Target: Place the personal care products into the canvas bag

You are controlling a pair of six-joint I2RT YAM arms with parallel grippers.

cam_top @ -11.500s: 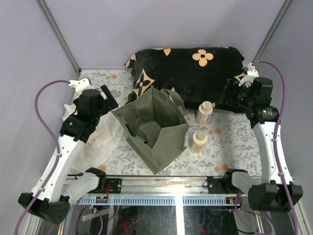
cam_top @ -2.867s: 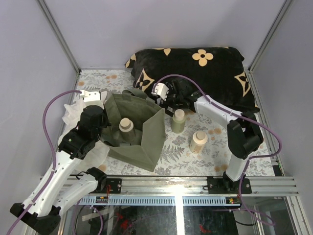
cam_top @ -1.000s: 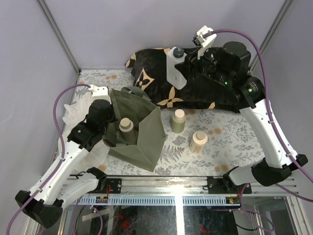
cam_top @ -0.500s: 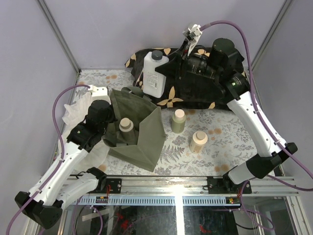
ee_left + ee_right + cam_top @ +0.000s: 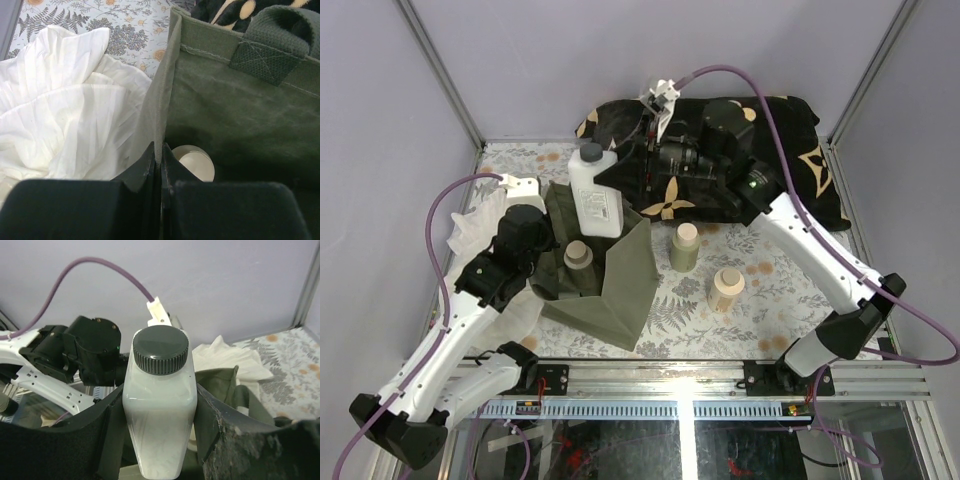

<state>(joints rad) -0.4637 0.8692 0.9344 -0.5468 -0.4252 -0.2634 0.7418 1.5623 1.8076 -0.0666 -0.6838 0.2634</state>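
Observation:
The olive canvas bag (image 5: 620, 285) stands open left of centre. My left gripper (image 5: 542, 272) is shut on the bag's left wall (image 5: 161, 125), pinching the fabric. One tan bottle (image 5: 577, 255) stands inside the bag, and its cap (image 5: 196, 162) shows past my fingers. My right gripper (image 5: 617, 185) is shut on a white bottle with a dark grey cap (image 5: 592, 195), holding it over the bag's far rim. In the right wrist view the white bottle (image 5: 160, 405) sits upright between the pads. Two more tan bottles (image 5: 685, 247) (image 5: 727, 288) stand on the table right of the bag.
A black cushion with tan flower marks (image 5: 780, 150) lies along the back, under the right arm. A crumpled white cloth (image 5: 480, 225) (image 5: 65, 115) lies left of the bag, beneath my left arm. Grey walls close in the back and both sides.
My right arm has carried the white bottle leftward from above the cushion to over the bag. The left gripper keeps its hold on the bag wall.

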